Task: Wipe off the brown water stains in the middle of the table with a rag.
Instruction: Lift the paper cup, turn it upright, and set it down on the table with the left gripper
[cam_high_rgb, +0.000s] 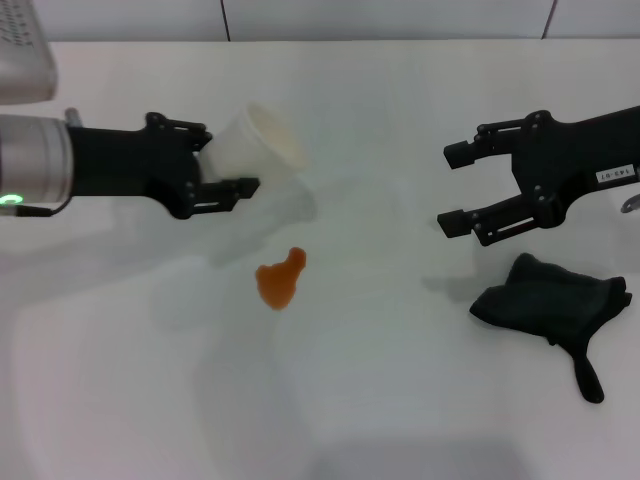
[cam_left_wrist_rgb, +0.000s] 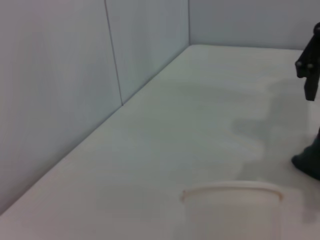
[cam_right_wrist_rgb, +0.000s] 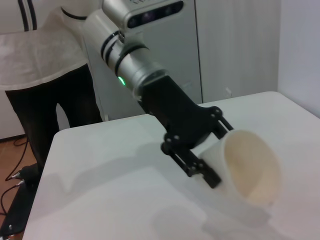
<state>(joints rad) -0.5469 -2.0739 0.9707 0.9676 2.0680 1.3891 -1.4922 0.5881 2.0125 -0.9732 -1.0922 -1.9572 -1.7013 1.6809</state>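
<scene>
The rag (cam_high_rgb: 548, 301) is a soft, limp, light cloth; it will likely deform under the fingers and drape once lifted. Best grip point, as judged here: the bunched main lump, not the narrow tail that trails toward the near edge, since the tail would probably leave most of the cloth dangling. It is black, crumpled, and lies flat on the table (cam_high_rgb: 400, 400) at the right, well apart from the stain.

The stain (cam_high_rgb: 280, 280) is a small glossy orange-brown blotch, pear-shaped, near the middle of the table. It appears to be a thin liquid film that a pass or two of cloth should absorb.

The right gripper (cam_high_rgb: 452, 187) hovers just beyond the rag on its far side, fingers spread apart, holding nothing. The rag is not yet gripped.

The left gripper (cam_high_rgb: 228, 166) is at the left, far side of the stain, clamped on a white paper cup (cam_high_rgb: 258, 143) tilted with its mouth toward the right.
</scene>
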